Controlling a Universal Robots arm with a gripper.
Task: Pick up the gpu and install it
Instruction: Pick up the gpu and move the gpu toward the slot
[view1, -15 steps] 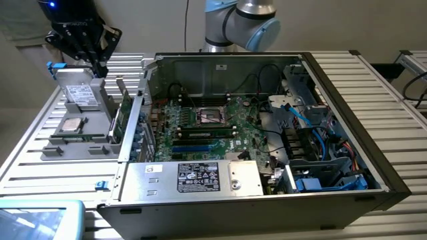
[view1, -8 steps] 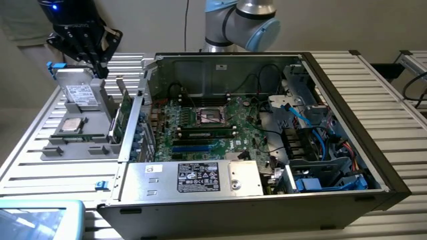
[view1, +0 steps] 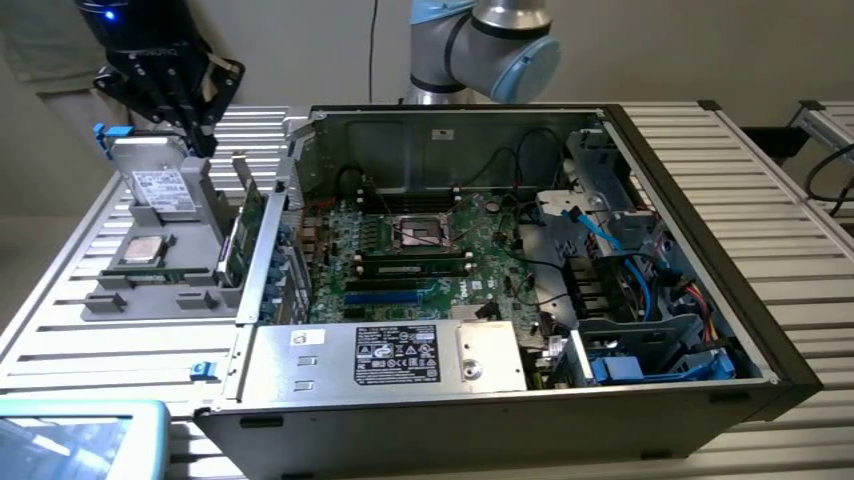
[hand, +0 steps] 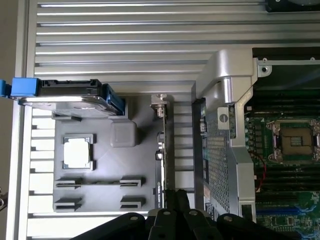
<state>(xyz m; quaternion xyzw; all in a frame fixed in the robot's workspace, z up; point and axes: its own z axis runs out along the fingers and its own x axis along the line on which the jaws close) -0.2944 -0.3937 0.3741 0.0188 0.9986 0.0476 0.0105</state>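
The gpu (view1: 248, 226) stands on edge in the grey holder (view1: 160, 290), beside the open computer case's (view1: 667, 330) outer wall on the exterior view's left. In the wrist view the gpu (hand: 162, 150) is a thin edge-on strip with its silver bracket (hand: 159, 103) at one end. My black gripper (view1: 195, 130) hangs above the holder's far end, near the hard drive (view1: 155, 188), apart from the card. In the wrist view the gripper (hand: 176, 198) sits close over the card's end, fingers together, nothing between them.
The holder (hand: 100, 165) also carries an upright silver hard drive (hand: 70, 96) with blue tabs and a flat processor (hand: 78, 152). Inside the case lie the motherboard (view1: 427, 270), blue cables (view1: 601, 235) and the power supply (view1: 400, 355). A blue-rimmed touchscreen (view1: 80, 440) sits at the near corner.
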